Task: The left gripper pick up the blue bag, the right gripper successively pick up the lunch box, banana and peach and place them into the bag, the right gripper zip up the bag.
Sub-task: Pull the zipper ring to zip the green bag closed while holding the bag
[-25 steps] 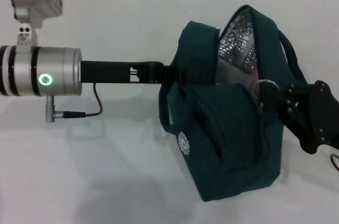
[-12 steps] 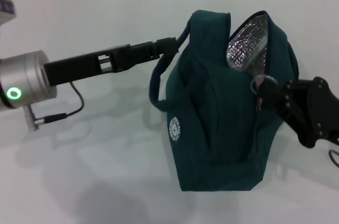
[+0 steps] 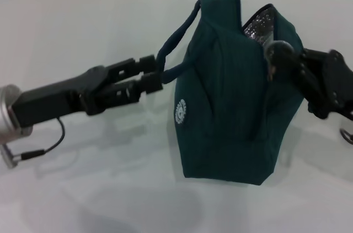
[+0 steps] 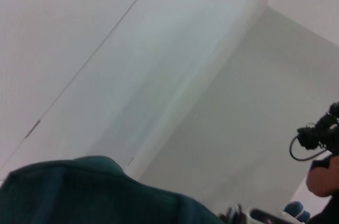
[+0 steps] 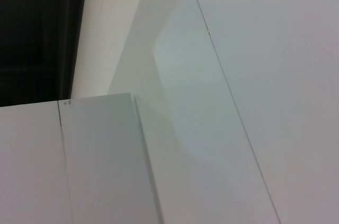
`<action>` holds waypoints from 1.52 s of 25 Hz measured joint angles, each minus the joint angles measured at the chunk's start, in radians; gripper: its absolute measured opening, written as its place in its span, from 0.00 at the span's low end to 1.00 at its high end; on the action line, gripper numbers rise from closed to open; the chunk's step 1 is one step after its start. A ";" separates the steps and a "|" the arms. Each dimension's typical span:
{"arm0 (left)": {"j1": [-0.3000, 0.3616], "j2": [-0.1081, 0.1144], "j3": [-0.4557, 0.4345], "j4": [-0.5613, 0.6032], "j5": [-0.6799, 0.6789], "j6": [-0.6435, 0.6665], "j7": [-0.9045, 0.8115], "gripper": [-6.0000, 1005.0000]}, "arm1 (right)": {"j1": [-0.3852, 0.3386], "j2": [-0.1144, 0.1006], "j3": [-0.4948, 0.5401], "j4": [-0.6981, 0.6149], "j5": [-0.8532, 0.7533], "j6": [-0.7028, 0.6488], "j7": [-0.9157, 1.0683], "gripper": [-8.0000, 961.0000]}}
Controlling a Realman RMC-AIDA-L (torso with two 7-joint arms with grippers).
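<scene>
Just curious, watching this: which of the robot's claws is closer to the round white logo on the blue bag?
Left. The left gripper is letting go of a handle beside the round white logo on the blue bag; the right gripper is at the bag's far, zipper side.

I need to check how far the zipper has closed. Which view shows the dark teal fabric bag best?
The head view: the whole dark teal fabric bag shows, its foil lining visible at the top. The left wrist view catches only a strip of its fabric; the right wrist view shows none.
</scene>
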 joint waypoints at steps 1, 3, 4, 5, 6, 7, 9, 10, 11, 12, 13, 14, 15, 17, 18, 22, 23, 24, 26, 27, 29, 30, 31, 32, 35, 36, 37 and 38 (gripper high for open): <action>0.009 0.000 0.001 0.000 0.003 0.006 0.016 0.74 | 0.009 0.000 -0.005 0.000 0.000 0.008 0.004 0.02; 0.026 -0.001 0.001 -0.001 0.008 0.010 0.047 0.82 | 0.037 0.000 -0.022 0.000 0.001 0.027 0.009 0.02; 0.032 -0.002 0.001 -0.001 0.010 0.010 0.064 0.85 | 0.050 0.000 -0.029 0.000 0.001 0.035 0.011 0.02; 0.037 -0.003 0.001 -0.003 0.012 0.010 0.082 0.89 | 0.064 0.000 -0.034 0.000 0.002 0.044 0.014 0.02; 0.041 -0.004 0.001 -0.008 0.015 0.007 0.099 0.89 | 0.080 0.000 -0.037 -0.001 0.002 0.055 0.019 0.02; 0.042 -0.004 0.001 -0.014 0.018 0.002 0.110 0.89 | 0.093 0.000 -0.041 -0.001 0.002 0.064 0.023 0.02; 0.043 -0.005 0.001 -0.031 0.027 -0.017 0.127 0.89 | 0.120 0.000 -0.052 -0.005 0.003 0.088 0.035 0.02; 0.043 -0.005 0.001 -0.038 0.031 -0.029 0.135 0.88 | 0.131 0.000 -0.059 -0.006 0.003 0.098 0.039 0.02; 0.043 -0.006 0.001 -0.046 0.035 -0.047 0.149 0.88 | 0.148 0.000 -0.070 -0.009 0.003 0.118 0.044 0.02; 0.044 -0.007 0.001 -0.055 0.037 -0.069 0.168 0.88 | 0.156 0.000 -0.075 -0.010 0.004 0.127 0.045 0.02; 0.043 -0.008 0.001 -0.061 0.037 -0.084 0.181 0.88 | 0.166 0.000 -0.082 -0.011 0.005 0.140 0.045 0.02; 0.041 -0.009 0.001 -0.075 0.037 -0.108 0.207 0.88 | 0.177 0.000 -0.088 -0.012 0.008 0.153 0.046 0.02; 0.039 -0.010 0.001 -0.083 0.036 -0.121 0.222 0.88 | 0.182 0.000 -0.089 -0.012 0.009 0.157 0.046 0.02; 0.035 -0.010 0.001 -0.091 0.035 -0.132 0.241 0.88 | 0.195 0.000 -0.090 -0.012 0.012 0.168 0.046 0.02; 0.034 -0.010 0.001 -0.093 0.034 -0.135 0.247 0.88 | 0.195 0.000 -0.090 -0.012 0.012 0.168 0.046 0.02; 0.021 -0.010 0.001 -0.095 0.030 -0.152 0.251 0.88 | 0.220 0.000 -0.092 -0.013 0.014 0.193 0.046 0.02; 0.014 -0.011 0.001 -0.098 0.029 -0.161 0.250 0.88 | 0.221 0.000 -0.093 -0.014 0.014 0.196 0.046 0.02; 0.003 -0.011 0.001 -0.105 0.029 -0.173 0.248 0.88 | 0.221 0.000 -0.094 -0.014 0.015 0.199 0.046 0.02; -0.017 -0.012 0.001 -0.123 0.030 -0.193 0.247 0.88 | 0.221 0.000 -0.095 -0.014 0.015 0.205 0.046 0.02; -0.024 -0.012 0.001 -0.130 0.030 -0.199 0.248 0.88 | 0.221 0.000 -0.096 -0.014 0.015 0.207 0.046 0.02; -0.038 -0.012 0.000 -0.138 0.029 -0.209 0.251 0.88 | 0.221 0.000 -0.097 -0.014 0.015 0.210 0.046 0.02; -0.042 -0.012 0.000 -0.139 0.028 -0.214 0.251 0.87 | 0.221 0.000 -0.098 -0.014 0.015 0.212 0.046 0.02; -0.051 -0.012 -0.001 -0.141 0.026 -0.225 0.252 0.87 | 0.222 0.000 -0.098 -0.014 0.015 0.212 0.046 0.02; -0.054 -0.012 -0.002 -0.142 0.025 -0.229 0.252 0.86 | 0.222 0.000 -0.099 -0.013 0.015 0.213 0.046 0.02; -0.061 -0.012 -0.004 -0.143 0.018 -0.244 0.255 0.83 | 0.222 0.000 -0.099 -0.013 0.015 0.213 0.046 0.02; -0.062 -0.012 -0.004 -0.143 0.013 -0.247 0.258 0.83 | 0.222 0.000 -0.099 -0.013 0.015 0.214 0.046 0.02; -0.062 -0.012 -0.004 -0.143 0.008 -0.250 0.262 0.83 | 0.222 0.000 -0.099 -0.013 0.016 0.214 0.046 0.02; -0.062 -0.012 -0.004 -0.143 0.002 -0.253 0.270 0.83 | 0.222 0.000 -0.099 -0.013 0.019 0.214 0.046 0.02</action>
